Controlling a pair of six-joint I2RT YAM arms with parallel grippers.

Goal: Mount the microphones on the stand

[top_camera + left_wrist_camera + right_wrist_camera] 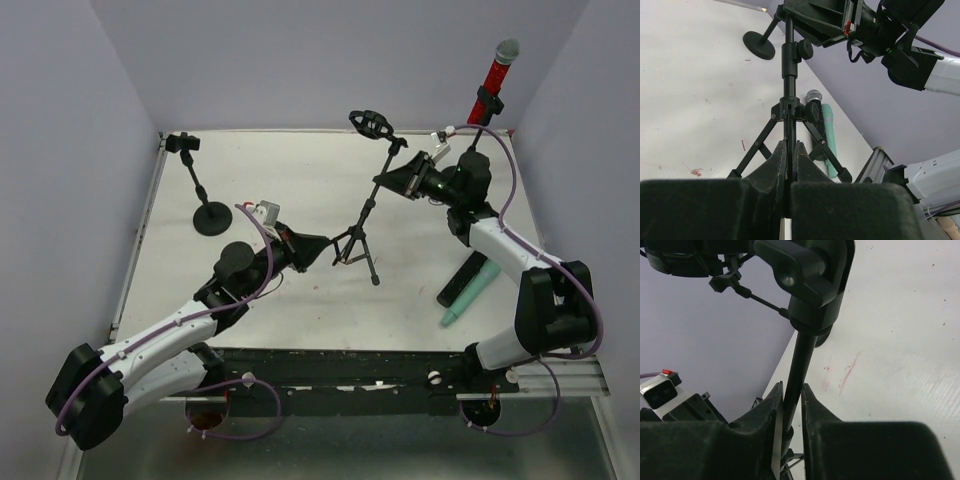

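A black tripod stand [358,243] is held in the air over mid-table, its pole leaning up to an empty clip [370,122]. My left gripper [322,246] is shut on one of the stand's legs [790,150]. My right gripper [397,180] is shut on the upper pole [792,395], below the clip joint [812,285]. The red microphone [497,75] sits upright in a stand at the back right. The mint-green microphone [472,292] and the black microphone [460,280] lie side by side on the table at the right, also in the left wrist view [829,135] [813,97].
A short round-base stand [207,205] with an empty clip stands at the back left. Another round base [759,46] shows beyond the tripod. Purple walls enclose the white table [250,170]. The table's front rail [380,375] runs between the arm bases.
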